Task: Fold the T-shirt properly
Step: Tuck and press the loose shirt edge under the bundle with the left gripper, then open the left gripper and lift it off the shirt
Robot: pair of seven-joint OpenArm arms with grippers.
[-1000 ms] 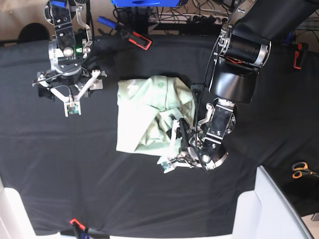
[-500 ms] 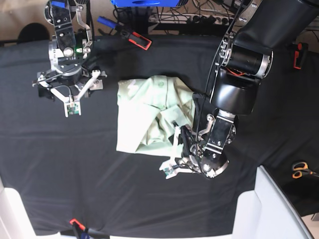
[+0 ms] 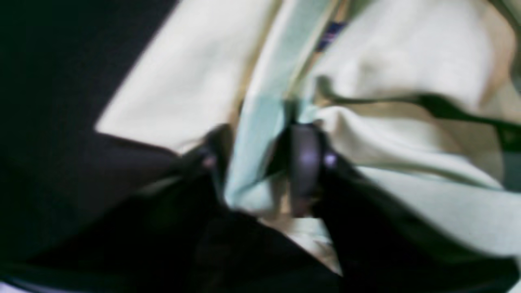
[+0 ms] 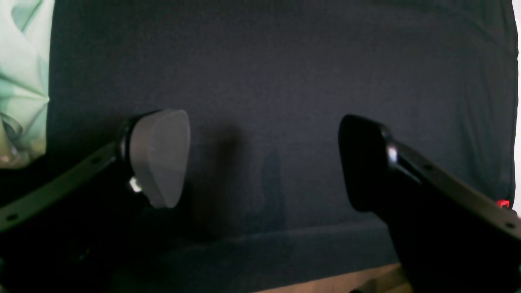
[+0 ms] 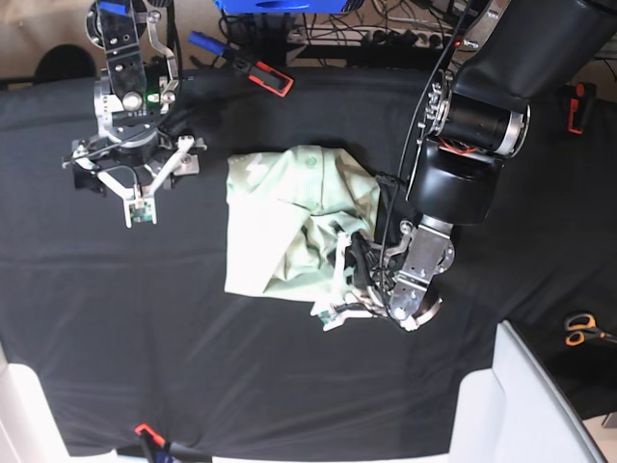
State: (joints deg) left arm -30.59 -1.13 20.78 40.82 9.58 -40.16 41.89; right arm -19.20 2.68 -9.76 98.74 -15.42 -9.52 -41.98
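Two fingers of my left gripper [image 3: 260,167] are closing around a pale fold of the T-shirt [image 5: 284,227] between them, not yet shut on the cloth at its lower right edge in the base view; the wrist picture is blurred, yet a small blue label [image 3: 330,34] shows farther up the fabric; the shirt lies bunched in the middle of the black tabletop [image 5: 116,318]; my right gripper [image 4: 264,162] hangs wide open over bare black cloth, well apart from the shirt, holding nothing.

The left wrist view is blurred — the left hand [image 3: 260,162] hides the T-shirt [image 3: 407,134] edge.
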